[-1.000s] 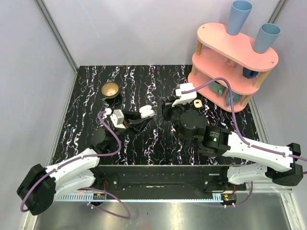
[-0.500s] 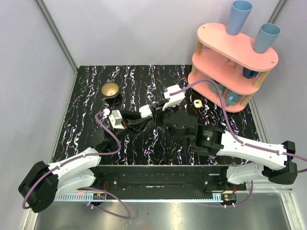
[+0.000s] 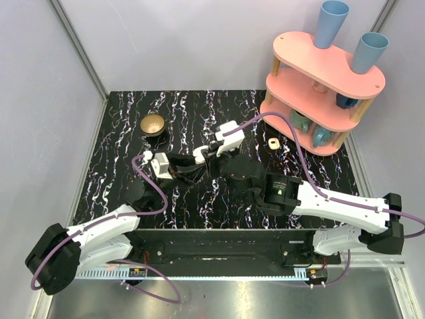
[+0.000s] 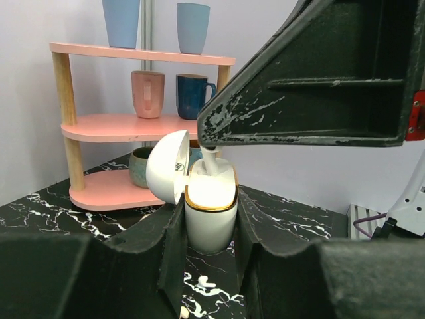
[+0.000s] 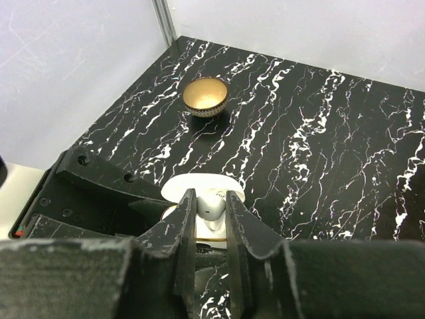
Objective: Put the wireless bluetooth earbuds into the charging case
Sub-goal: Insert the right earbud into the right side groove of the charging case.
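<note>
Earbud (image 5: 212,209): glossy white, small, its lower end at the case's open mouth.
Charging case (image 4: 210,214): white, gold-rimmed, upright, lid (image 4: 166,166) swung open.
Left gripper (image 4: 209,220): clamped on the case's sides.
Right gripper (image 5: 210,203): pinching the earbud.

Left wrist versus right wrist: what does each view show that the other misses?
Only the left wrist: the pink shelf with its mugs. Only the right wrist: the gold bowl. Both: the left tool clamping the open charging case, and the right tool pinching a white earbud at its opening.
</note>
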Robot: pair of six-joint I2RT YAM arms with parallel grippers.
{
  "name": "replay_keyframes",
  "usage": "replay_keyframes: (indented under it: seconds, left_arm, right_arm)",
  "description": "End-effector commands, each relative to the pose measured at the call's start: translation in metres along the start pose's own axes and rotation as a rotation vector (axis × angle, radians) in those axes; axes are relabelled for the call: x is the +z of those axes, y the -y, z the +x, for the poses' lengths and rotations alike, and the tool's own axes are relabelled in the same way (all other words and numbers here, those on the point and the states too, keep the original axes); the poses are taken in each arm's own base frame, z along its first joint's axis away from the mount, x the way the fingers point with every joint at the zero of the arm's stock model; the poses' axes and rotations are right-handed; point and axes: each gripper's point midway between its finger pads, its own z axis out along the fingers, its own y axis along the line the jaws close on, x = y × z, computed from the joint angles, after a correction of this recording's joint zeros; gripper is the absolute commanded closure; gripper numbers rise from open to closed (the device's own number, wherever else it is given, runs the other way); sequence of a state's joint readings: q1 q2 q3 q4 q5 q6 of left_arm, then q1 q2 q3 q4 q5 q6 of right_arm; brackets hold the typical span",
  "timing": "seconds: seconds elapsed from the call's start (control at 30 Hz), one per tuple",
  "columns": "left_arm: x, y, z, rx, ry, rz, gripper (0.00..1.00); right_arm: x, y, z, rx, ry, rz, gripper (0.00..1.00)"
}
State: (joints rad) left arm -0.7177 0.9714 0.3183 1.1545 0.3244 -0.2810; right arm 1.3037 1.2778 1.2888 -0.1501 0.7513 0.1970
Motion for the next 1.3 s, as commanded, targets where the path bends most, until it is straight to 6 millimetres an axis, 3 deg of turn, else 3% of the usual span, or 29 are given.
replay_keyframes:
  seconds: [0.0,0.33,0.63,0.83,1.27]
  left_arm:
    - [0.004,0.007,-0.023,0.034,0.078,0.037,1.0]
    - [0.003,0.004,-0.02,0.038,0.068,0.024,1.0]
    - [0.003,0.002,-0.021,0.038,0.072,0.012,1.0]
    - [0.003,0.001,-0.021,0.036,0.07,0.007,1.0]
    - [0.004,0.002,-0.025,0.036,0.082,0.008,1.0]
  right_arm:
    - [0.003,0.001,-0.011,-0.016,0.046,0.027,1.0]
    - [-0.001,0.005,-0.021,-0.024,0.077,0.032,1.0]
    - [-0.001,0.012,-0.01,-0.068,0.05,0.052,1.0]
    - [-0.005,0.015,-0.016,-0.078,0.067,0.051,1.0]
    - [-0.003,0.005,0.007,-0.14,0.009,0.003,1.0]
